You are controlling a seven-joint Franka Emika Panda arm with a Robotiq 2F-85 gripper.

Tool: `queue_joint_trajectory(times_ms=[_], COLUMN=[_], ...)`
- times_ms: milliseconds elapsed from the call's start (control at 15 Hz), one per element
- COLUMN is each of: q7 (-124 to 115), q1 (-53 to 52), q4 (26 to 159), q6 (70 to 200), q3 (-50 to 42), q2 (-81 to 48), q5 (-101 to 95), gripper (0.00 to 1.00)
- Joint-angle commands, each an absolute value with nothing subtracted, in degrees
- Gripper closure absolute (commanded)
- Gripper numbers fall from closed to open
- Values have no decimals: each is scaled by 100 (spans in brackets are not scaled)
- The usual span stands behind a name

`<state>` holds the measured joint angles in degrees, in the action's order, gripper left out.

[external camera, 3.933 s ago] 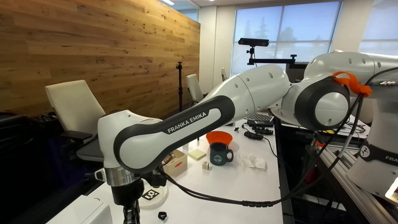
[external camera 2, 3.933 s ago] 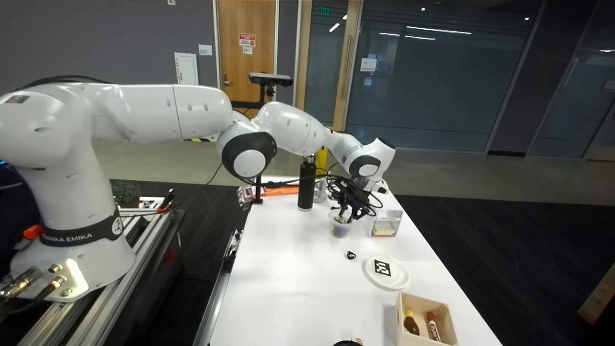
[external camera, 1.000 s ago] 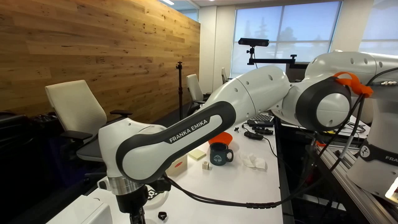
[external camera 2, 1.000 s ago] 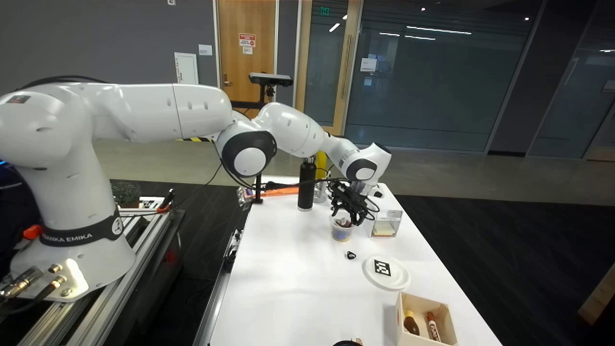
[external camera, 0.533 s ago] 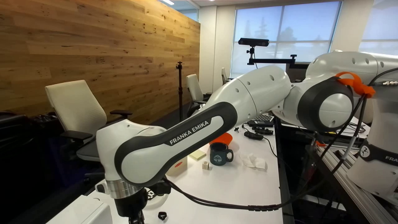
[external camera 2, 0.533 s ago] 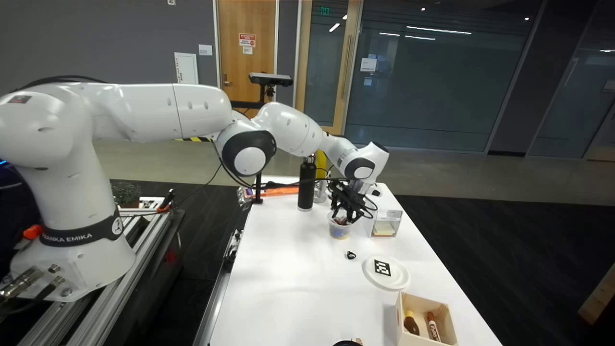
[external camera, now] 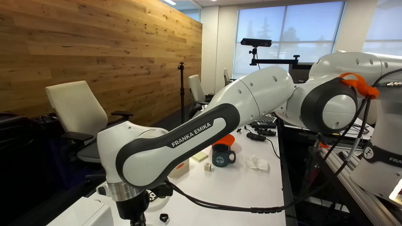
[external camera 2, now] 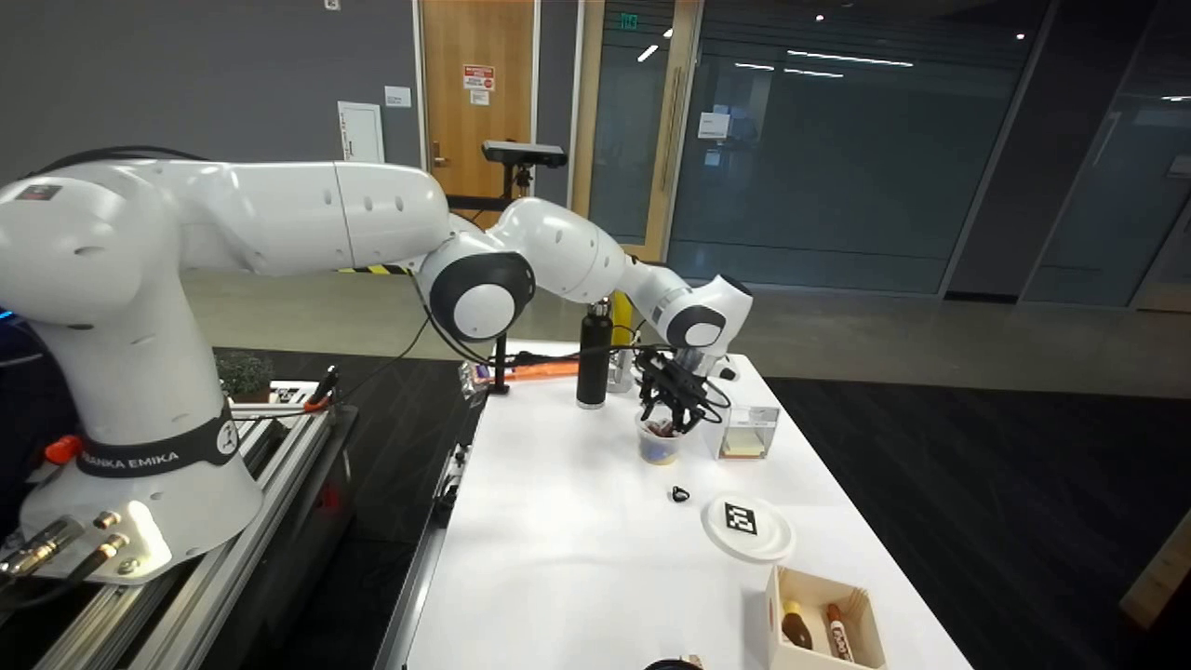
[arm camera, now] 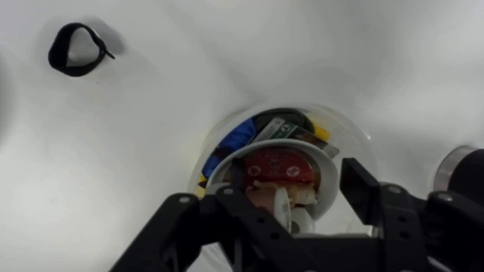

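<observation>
My gripper (arm camera: 297, 181) is open above a clear plastic tub (arm camera: 353, 139). The tub holds a white cup (arm camera: 327, 177) and blue, yellow and dark items. In the cup are a red disc-like piece (arm camera: 278, 166), tan pieces and a white round piece (arm camera: 282, 209). In the wrist view the left finger overlaps the cup's mouth and the right finger stands outside its rim. Nothing is visibly held; contact cannot be told. In an exterior view the gripper (external camera 2: 668, 417) is at the top of the tub (external camera 2: 659, 453). A black loop (arm camera: 58, 53) lies apart on the table.
A black bottle (external camera 2: 592, 363) stands beside the tub, and a clear box (external camera 2: 747, 433) with yellow notes on its opposite side. Also on the table are a white plate (external camera 2: 774, 547), an open box (external camera 2: 780, 609), a mug (external camera: 220, 160), a cube (external camera: 207, 167) and an orange bowl (external camera: 225, 140).
Since 3.9 s ago the arm's wrist is lower and the gripper's fingers appear wider apart. The tub has shifted slightly. In the last half second almost nothing has moved.
</observation>
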<state>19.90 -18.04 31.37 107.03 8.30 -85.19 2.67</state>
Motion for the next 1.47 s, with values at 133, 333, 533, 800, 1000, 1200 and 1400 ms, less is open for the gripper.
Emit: queue_joint_trajectory(times_ms=[133,333,533,800,1000,1200,1400], q7=[1980,1959,1937,1937,1931,1937,1925], q1=[-1780,-1764,-1764,-1729,-1745,-1734,-1728], q4=[3416,3433,3025,3305,2923,2920,2749], q6=[10600,10601,10466,10607,10500,10543,10532], q3=[833,831,839,811,826,818,805], q2=[-8542,-8519,-8705,-8509,-8687,-8648,-8661], q5=[252,253,225,236,214,222,222], gripper=[18,45,65,94,100,99,99])
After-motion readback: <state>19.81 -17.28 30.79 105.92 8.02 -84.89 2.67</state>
